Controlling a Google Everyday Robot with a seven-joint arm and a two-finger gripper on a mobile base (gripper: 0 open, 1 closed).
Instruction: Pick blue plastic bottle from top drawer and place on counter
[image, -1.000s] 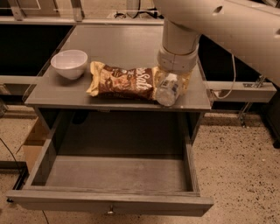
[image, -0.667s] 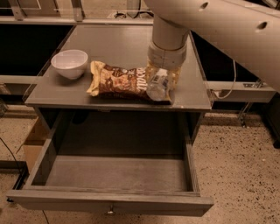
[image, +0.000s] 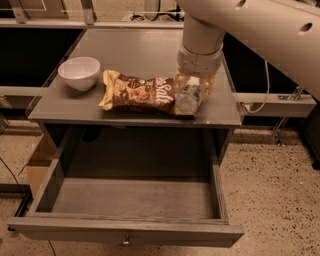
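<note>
Blue plastic bottle (image: 187, 96): out of the top drawer (image: 75, 231), tilted, close to the table's (image: 140, 50) front edge, right of middle.

From the left: white bowl (image: 79, 73) near the left edge. Next, brown snack bag (image: 137, 92) lying flat toward the front edge, right end touching or just beside the bottle. Then the gripper (image: 194, 95), reaching down from above, fingers (image: 210, 87) clamped on the bottle's sides. Contact between the bottle's lower end and the table: cannot tell. Below, drawer pulled wide open, nothing visible inside.

Probably the placing step, close to release.

Risk on release: toppling from the tilt, then rolling off the front edge into the open drawer. Risk from the bag: unsteady footing if set down on its edge. Risk on withdrawal: snagging the bag and dragging it, or knocking the freed bottle over.
</note>
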